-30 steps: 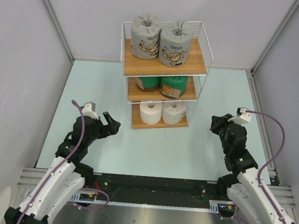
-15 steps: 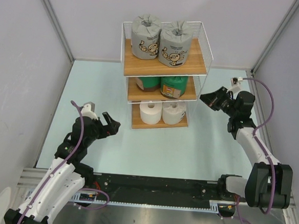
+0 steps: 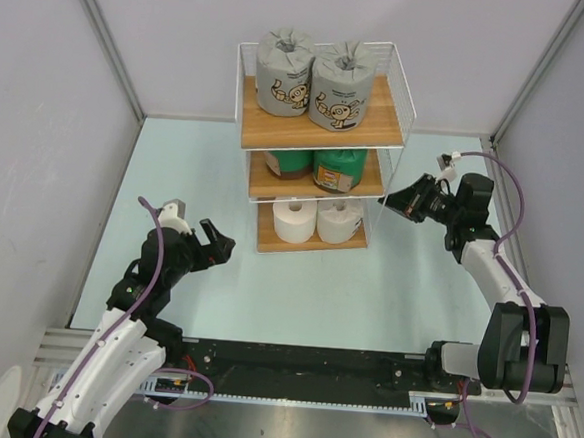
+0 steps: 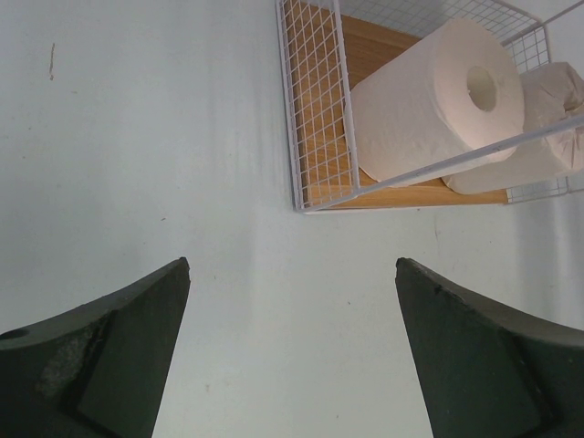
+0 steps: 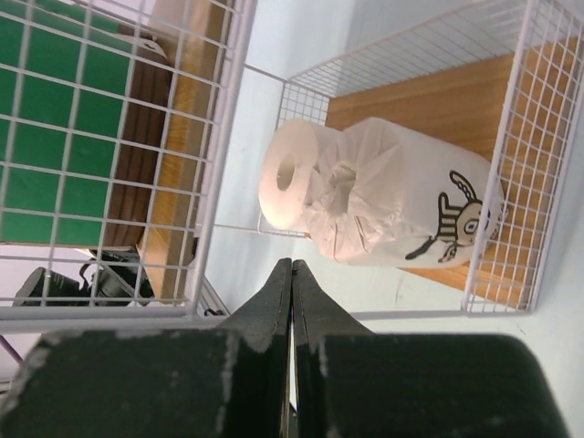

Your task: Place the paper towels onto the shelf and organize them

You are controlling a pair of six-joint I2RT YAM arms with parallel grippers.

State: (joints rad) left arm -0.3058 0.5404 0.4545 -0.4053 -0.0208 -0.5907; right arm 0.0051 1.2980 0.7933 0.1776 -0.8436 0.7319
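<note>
Swung across since a second ago, fingers pressed together and empty, the right gripper (image 3: 409,201) is hovering just beside the right wire wall of the shelf (image 3: 377,122). The left gripper (image 3: 217,241) is hanging with fingers spread wide. All six paper towels (image 3: 285,70) are sitting on the shelf, two per tier.

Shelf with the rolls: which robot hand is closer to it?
Right. The right gripper, shut, is almost against the right side of the shelf; the left gripper, open, sits farther off, near its front left corner.
</note>
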